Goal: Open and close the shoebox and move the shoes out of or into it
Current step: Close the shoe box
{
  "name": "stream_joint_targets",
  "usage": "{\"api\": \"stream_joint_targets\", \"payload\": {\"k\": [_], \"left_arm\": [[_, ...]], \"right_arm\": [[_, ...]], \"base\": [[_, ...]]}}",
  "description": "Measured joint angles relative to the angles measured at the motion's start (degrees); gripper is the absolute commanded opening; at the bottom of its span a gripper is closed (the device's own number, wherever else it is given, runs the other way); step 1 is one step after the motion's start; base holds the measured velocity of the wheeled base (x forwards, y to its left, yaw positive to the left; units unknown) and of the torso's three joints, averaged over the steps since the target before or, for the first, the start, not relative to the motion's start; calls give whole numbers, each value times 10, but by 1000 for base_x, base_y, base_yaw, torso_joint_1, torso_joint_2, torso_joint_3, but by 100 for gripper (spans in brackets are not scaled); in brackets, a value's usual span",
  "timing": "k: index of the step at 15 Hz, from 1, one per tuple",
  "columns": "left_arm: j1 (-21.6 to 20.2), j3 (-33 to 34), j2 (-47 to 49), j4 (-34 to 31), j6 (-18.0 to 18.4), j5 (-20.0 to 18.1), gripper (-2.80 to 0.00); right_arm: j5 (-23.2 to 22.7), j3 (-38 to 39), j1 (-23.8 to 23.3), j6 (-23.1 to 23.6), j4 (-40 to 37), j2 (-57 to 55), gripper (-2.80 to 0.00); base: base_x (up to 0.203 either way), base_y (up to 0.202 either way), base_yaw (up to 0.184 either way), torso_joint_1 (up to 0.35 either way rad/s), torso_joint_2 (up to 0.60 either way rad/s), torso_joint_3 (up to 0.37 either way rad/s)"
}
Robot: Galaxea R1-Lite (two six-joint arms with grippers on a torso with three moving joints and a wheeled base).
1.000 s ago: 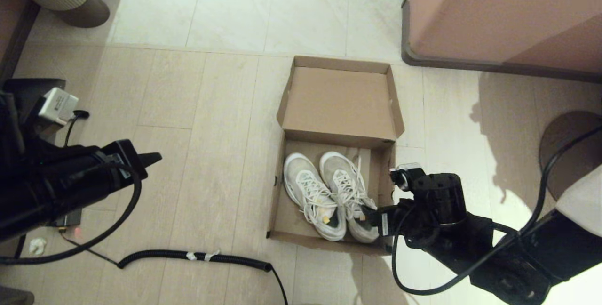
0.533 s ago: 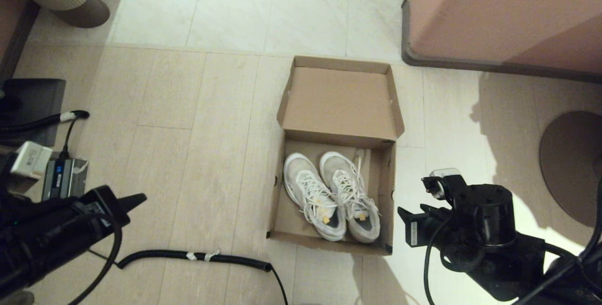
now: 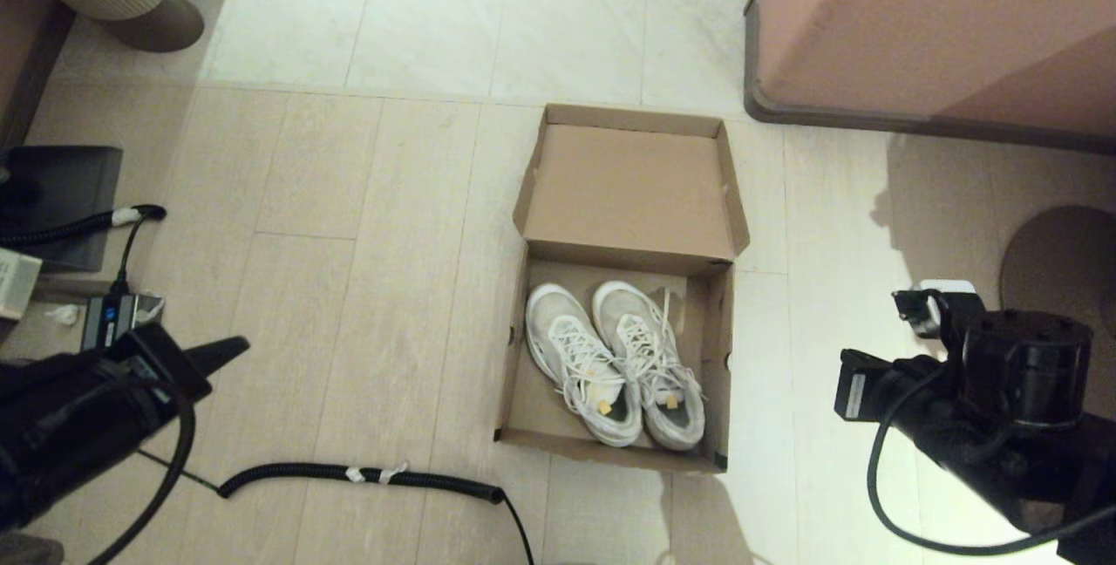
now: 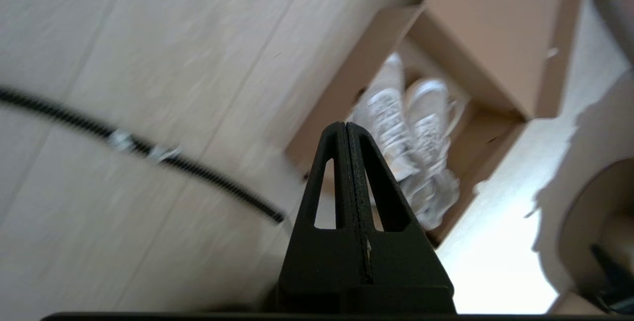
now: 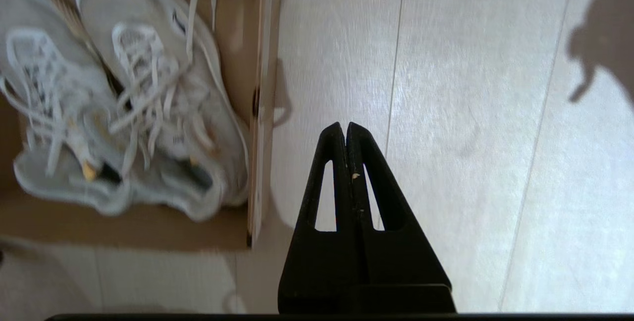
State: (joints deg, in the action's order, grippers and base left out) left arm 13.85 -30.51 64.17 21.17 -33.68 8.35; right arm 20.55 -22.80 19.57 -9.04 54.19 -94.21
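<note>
The brown cardboard shoebox stands open on the floor, its lid folded back on the far side. Both white sneakers lie side by side inside, toes toward the lid. My right gripper hovers shut over bare floor to the right of the box, holding nothing. The right wrist view has that gripper beside the box wall, apart from the sneakers. My left gripper is shut and empty far left of the box. In the left wrist view this gripper points toward the sneakers.
A black coiled cable runs along the floor in front of the box on the left. A large pinkish-brown cabinet stands at the back right, with a round brown base to its near side. Dark equipment sits at the left edge.
My right gripper has drawn back out of the box, away from the right sneaker's heel, and moved right. The left arm has pulled back and to the left. The shoes lie still.
</note>
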Motion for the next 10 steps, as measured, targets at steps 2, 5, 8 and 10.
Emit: {"api": "stream_joint_targets", "payload": {"k": [2, 5, 8, 10], "left_arm": [[1, -60, 56, 1, -1, -23, -280], [2, -172, 178, 1, -1, -61, -280], [4, -300, 319, 0, 1, -75, -280], [23, -375, 398, -4, 3, -67, -280]], "right_arm": [[-62, -63, -36, -4, -22, -30, -280], [-122, -183, -66, -10, -44, -115, -280], [-138, -315, -76, -11, -67, -209, -280], [-144, -365, -74, -12, -89, -247, -280]], "base": [[0, 0, 0, 0, 0, 0], [0, 0, 0, 0, 0, 0], [0, 0, 0, 0, 0, 0], [0, 0, 0, 0, 0, 0]]}}
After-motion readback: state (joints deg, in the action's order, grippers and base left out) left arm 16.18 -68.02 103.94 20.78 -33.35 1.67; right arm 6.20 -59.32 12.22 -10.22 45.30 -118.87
